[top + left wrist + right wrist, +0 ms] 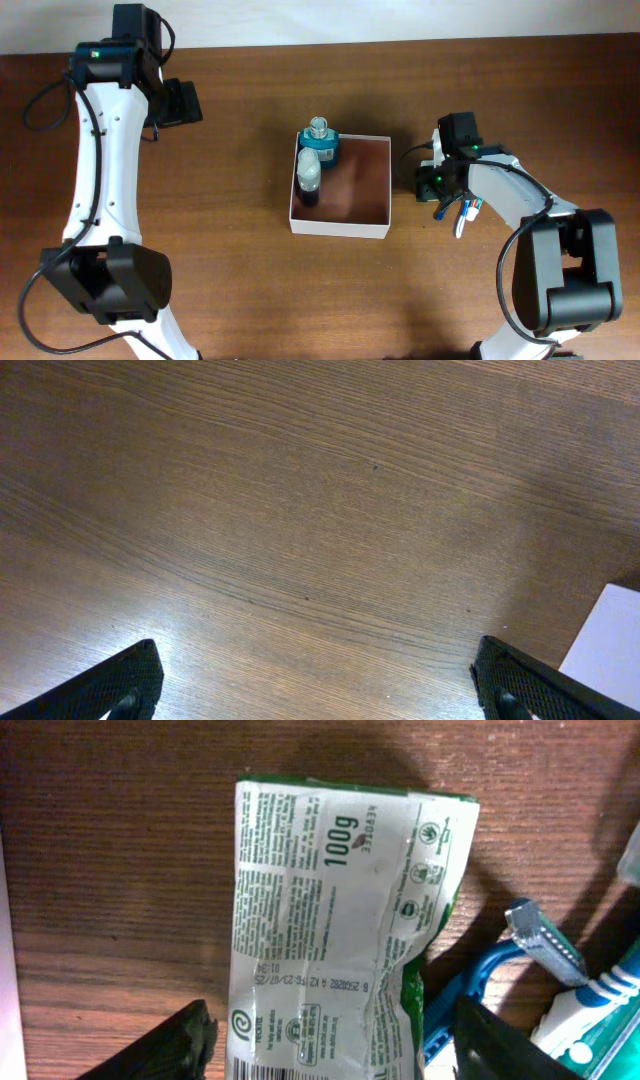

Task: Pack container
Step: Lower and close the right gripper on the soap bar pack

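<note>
**Container mid-tabletop, both sets of fingers open**

Overhead: container (362,185) sits at the middle of the tabletop (230,270), open top up. Two bottles stand inside against its left wall: blue bottle (321,148) in the far-left corner, dark bottle with white cap (309,182) just near of it. Rest of the inside is bare. Left arm (100,150) reaches to the far left, well apart from the container. Right arm (520,200) ends just right of the container, over a small cluster of items.

Left wrist: left fingers (120,685) spread wide at the bottom corners, holding nothing, bare wood below. White corner at the right edge, likely the container wall; cannot tell.

Right wrist: right fingers (190,1040) apart, one on each side of a green-and-white packet (340,920) marked 100g, lying flat. Not clamped. Blue razor (480,982) lies right of the packet, touching its edge.
</note>
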Robot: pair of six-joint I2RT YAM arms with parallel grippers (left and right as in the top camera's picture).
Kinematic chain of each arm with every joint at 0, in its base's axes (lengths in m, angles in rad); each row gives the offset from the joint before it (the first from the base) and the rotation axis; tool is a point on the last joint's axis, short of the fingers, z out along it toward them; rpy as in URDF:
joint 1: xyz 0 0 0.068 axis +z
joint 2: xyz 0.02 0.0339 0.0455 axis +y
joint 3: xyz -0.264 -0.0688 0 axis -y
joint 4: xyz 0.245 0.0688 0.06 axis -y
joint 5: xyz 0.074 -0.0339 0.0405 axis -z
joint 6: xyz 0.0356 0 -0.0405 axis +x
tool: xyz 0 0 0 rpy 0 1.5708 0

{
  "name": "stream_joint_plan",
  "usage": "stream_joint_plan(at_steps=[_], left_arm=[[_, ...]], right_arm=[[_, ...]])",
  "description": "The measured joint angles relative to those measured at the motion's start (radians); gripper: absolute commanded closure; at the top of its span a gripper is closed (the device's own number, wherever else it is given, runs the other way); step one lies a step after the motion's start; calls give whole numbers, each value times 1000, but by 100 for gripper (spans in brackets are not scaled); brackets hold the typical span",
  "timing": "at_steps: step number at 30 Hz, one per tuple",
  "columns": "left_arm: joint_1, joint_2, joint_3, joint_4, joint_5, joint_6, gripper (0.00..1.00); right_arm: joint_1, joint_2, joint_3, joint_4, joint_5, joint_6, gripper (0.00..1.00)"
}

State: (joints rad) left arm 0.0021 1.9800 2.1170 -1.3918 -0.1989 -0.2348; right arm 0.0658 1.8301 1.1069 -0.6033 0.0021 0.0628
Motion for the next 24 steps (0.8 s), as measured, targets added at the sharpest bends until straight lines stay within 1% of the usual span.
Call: stream_joint_plan(at_steps=[8, 24], left_arm=[[0, 0, 0, 0, 0, 0, 1], [0, 0, 0, 0, 0, 0, 1]], right_arm=[[0, 2, 0, 14, 0, 0, 32], [1, 67, 30, 59, 33, -14, 32]])
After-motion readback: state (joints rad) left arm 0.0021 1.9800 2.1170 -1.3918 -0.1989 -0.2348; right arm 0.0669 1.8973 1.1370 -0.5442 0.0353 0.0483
